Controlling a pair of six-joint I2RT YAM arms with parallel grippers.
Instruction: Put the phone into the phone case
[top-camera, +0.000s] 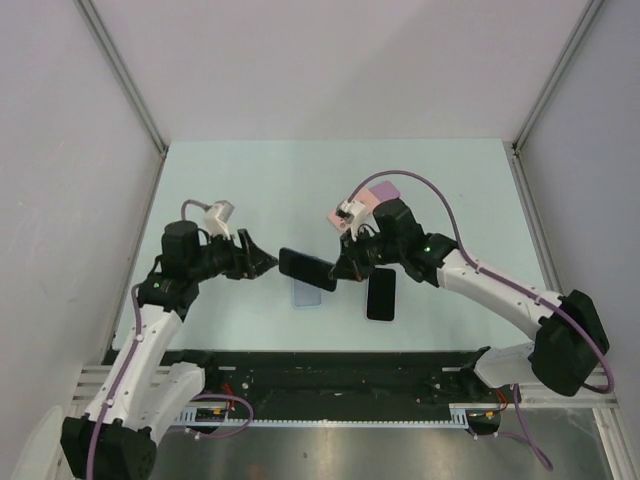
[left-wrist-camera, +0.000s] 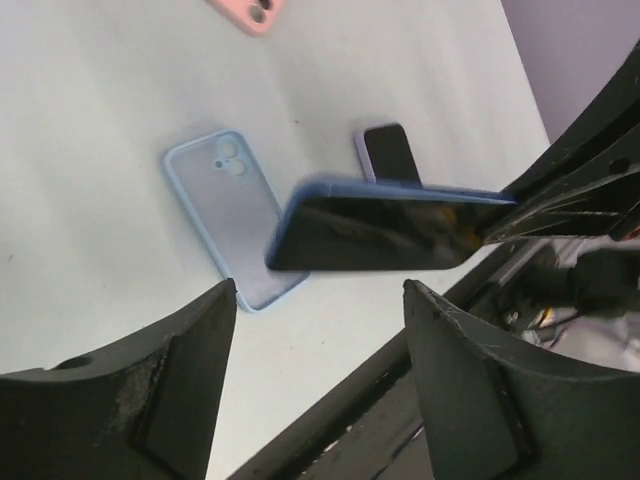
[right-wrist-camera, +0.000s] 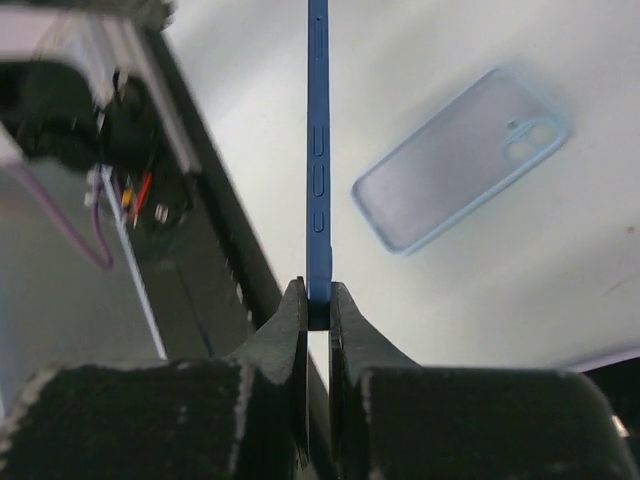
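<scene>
My right gripper (top-camera: 345, 270) is shut on one end of a blue phone (top-camera: 306, 268) with a dark screen and holds it level above the table. The phone shows edge-on in the right wrist view (right-wrist-camera: 318, 160) and flat in the left wrist view (left-wrist-camera: 385, 230). A light blue phone case (top-camera: 306, 296) lies open side up on the table, partly under the held phone; it also shows in the left wrist view (left-wrist-camera: 232, 215) and the right wrist view (right-wrist-camera: 460, 160). My left gripper (top-camera: 268, 263) is open and empty, just left of the phone's free end.
A second dark phone (top-camera: 381, 294) lies flat to the right of the case. A pink case (top-camera: 368, 198) lies farther back, behind my right arm. The black rail of the table's front edge (top-camera: 330, 365) runs in front of the grippers.
</scene>
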